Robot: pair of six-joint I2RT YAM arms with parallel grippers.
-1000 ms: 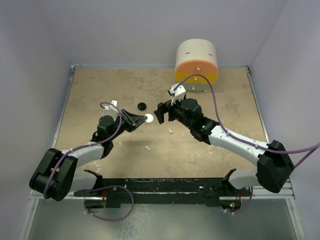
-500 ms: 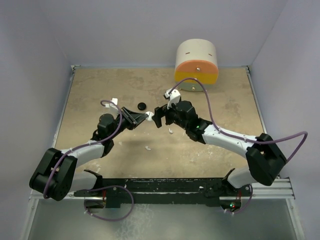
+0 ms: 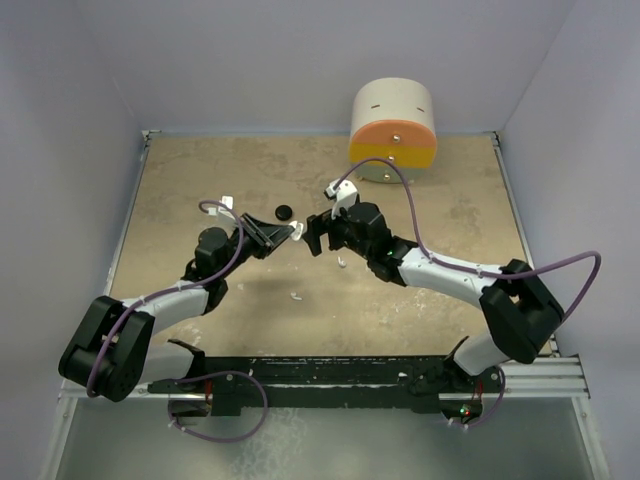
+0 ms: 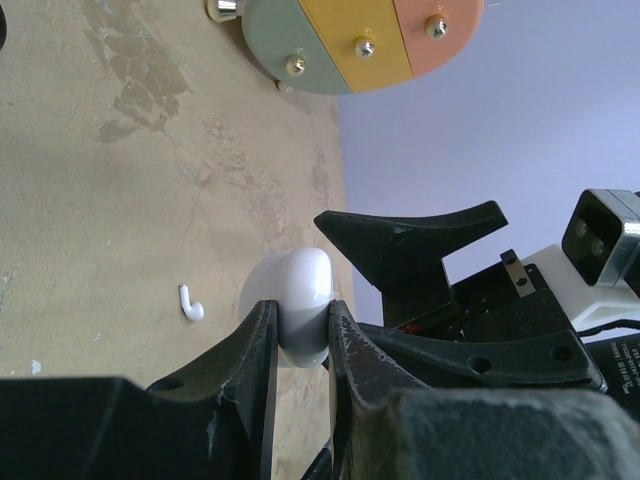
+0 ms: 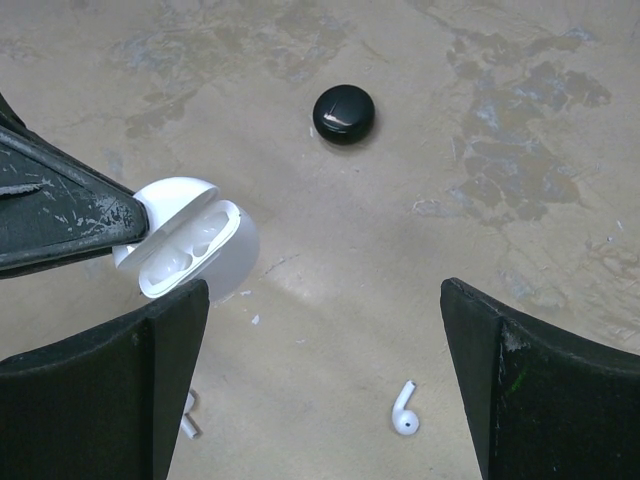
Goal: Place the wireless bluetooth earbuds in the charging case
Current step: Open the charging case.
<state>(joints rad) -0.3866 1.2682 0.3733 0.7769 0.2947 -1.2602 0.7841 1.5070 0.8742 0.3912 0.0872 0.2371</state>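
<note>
1. Earbuds out of the case: we see one white earbud (image 3: 342, 263) lying on the tan tabletop (image 3: 450, 220) just beside the right arm's wrist. A second white earbud (image 3: 296, 296) lies nearer the arm bases, well apart from the first.
2. We find the white charging case (image 5: 185, 240) near the middle of the table. Its lid is swung open and both wells are empty.
3. We note the left gripper (image 4: 300, 325) with its fingers drawn narrow, pinching the case's rounded body from both sides.
4. We see the right gripper (image 5: 320, 300) facing the case, just beside it, fingers spread wide with nothing between them.
5. Beyond the two grippers we make out a black round case (image 5: 343, 112) lying shut on the tabletop.
6. At the far edge stands a round drawer unit (image 3: 393, 130) with an orange and yellow front.
</note>
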